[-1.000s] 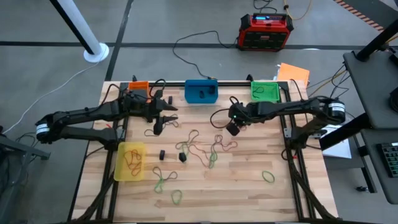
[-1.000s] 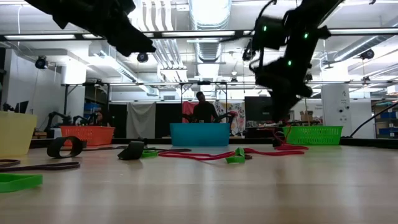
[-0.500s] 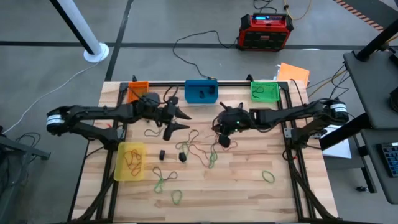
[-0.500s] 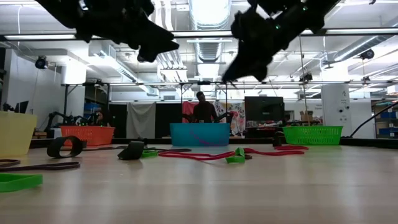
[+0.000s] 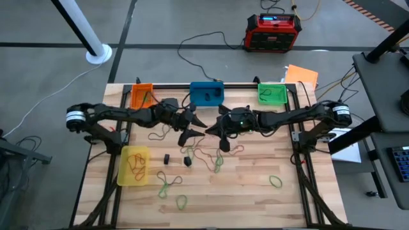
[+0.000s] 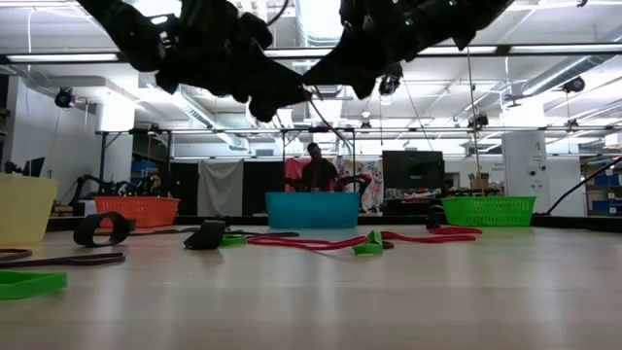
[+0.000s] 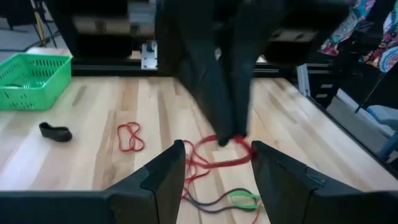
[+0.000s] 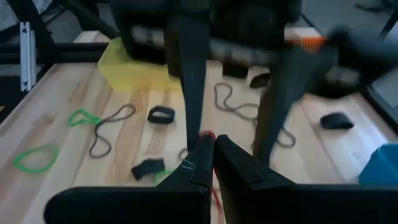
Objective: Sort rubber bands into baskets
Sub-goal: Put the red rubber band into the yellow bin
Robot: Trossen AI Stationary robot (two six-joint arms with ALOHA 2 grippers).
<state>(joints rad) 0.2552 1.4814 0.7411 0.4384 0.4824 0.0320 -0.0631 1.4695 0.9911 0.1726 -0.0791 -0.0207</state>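
Note:
Four baskets stand on the table: orange (image 5: 142, 94), blue (image 5: 207, 93) and green (image 5: 271, 93) along the far edge, yellow (image 5: 134, 165) at the near left. Loose rubber bands lie mid-table in a tangle (image 5: 211, 154), with green ones (image 5: 167, 186) nearer. My right gripper (image 5: 208, 130) is shut on a red rubber band (image 7: 225, 151) above the table's middle. Facing it, my left gripper (image 7: 217, 171) is open, its fingers standing on either side of that band's hanging loops. My right gripper pinches the red rubber band (image 8: 207, 136) between the free ends of its two fingers. The fingers come nearly level from the table's right. The band droops in loops (image 7: 214, 155) below the fingertips; whether its lower end is clear of the table I cannot tell.
Black bands (image 5: 187, 161) lie near the tangle, and a green band (image 5: 275, 181) lies at the near right. A red-and-black power box (image 5: 271, 32) sits on the floor beyond the table. A person (image 6: 316, 170) stands in the room behind.
Both grippers have come together over the table's middle. My left gripper has gone toward the right edge and down, staying open. My right gripper has gone toward the left edge and up, and has tipped from pointing down to nearly level, staying shut.

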